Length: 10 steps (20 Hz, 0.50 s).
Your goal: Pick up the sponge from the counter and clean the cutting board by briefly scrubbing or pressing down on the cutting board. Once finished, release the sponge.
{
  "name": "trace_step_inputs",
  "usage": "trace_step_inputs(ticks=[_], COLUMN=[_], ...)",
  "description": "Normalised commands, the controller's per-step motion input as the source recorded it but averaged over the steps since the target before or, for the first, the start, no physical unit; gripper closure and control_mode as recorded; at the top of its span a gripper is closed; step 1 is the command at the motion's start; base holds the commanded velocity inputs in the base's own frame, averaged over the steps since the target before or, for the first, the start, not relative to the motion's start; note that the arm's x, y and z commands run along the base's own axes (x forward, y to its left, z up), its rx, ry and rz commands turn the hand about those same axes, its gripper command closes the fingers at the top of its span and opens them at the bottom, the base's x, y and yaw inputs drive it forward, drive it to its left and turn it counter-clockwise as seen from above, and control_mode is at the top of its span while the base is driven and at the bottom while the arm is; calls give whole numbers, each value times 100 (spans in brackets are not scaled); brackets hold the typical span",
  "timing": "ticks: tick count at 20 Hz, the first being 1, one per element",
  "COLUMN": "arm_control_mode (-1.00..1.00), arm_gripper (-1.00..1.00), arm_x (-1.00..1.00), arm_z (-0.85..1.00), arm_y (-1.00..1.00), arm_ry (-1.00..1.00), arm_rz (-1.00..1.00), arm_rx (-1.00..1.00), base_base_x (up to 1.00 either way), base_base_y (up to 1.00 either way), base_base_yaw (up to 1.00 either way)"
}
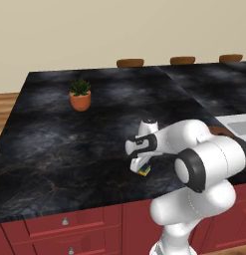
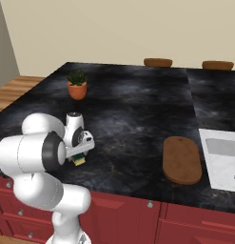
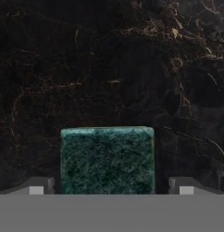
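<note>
The sponge (image 3: 107, 159) shows its dark green scrub top in the hand view, lying on the black counter (image 3: 109, 68). My gripper (image 3: 111, 190) is open, with one fingertip (image 3: 38, 186) on each side of the sponge and a gap to it on both. In the left base view the sponge (image 1: 144, 171) peeks out yellow and green under the gripper (image 1: 139, 167), near the counter's (image 1: 55, 139) front edge. In the right base view the sponge (image 2: 79, 160) lies under the hand (image 2: 76, 156), and the brown cutting board (image 2: 181, 159) lies flat well to its right.
A potted plant (image 1: 80, 94) stands far back on the counter. Brown wooden chair backs stand behind the far edge. A pale sink (image 2: 223, 157) lies right of the cutting board. Red cabinets (image 1: 69, 224) run below the counter.
</note>
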Motion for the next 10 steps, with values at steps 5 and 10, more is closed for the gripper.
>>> trace_step_inputs(ticks=[5, 10], arm_control_mode=[-100, -100], arm_gripper=[-100, 100], arm_x=[0, 0], arm_z=[-16, -4], arm_y=[0, 0], arm_ry=[0, 0], arm_rz=[0, 0], arm_rx=[0, 0], base_base_x=[0, 0], base_base_y=[0, 0], base_base_yaw=[0, 0])
